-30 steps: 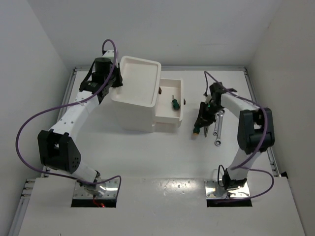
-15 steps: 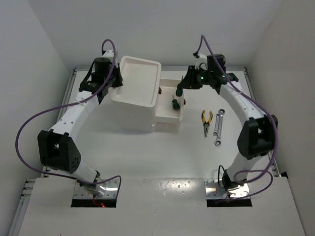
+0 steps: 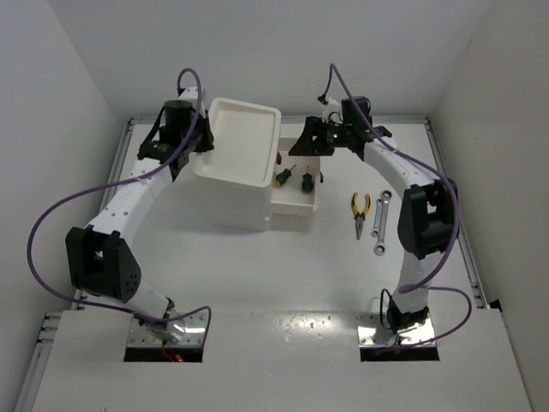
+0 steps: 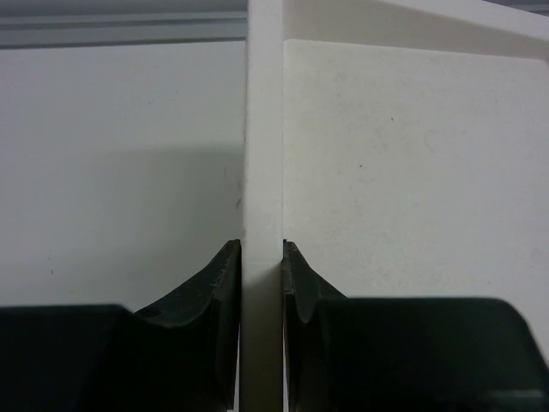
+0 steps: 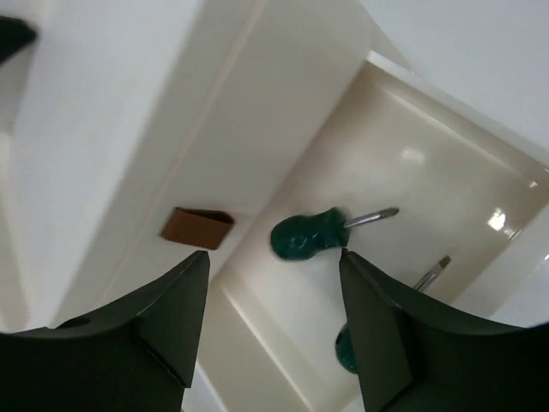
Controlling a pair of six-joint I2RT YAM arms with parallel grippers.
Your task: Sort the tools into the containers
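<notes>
Two stubby screwdrivers (image 5: 302, 235), with glossy green handles and thin silver shafts, lie side by side in the open drawer (image 3: 296, 200) of the white plastic unit (image 3: 232, 199), whose smooth front carries a small red-brown knob (image 5: 197, 227). Just above them hangs the right gripper (image 5: 273, 257), its black fingers spread wide and empty. The left gripper (image 4: 262, 257) is clamped on the thin upright rim (image 3: 244, 107) of the tray top. On the table (image 3: 257, 266), right of the drawer, lie yellow-handled pliers (image 3: 360, 209) and, just beside them, two slim metal wrenches (image 3: 378, 227).
</notes>
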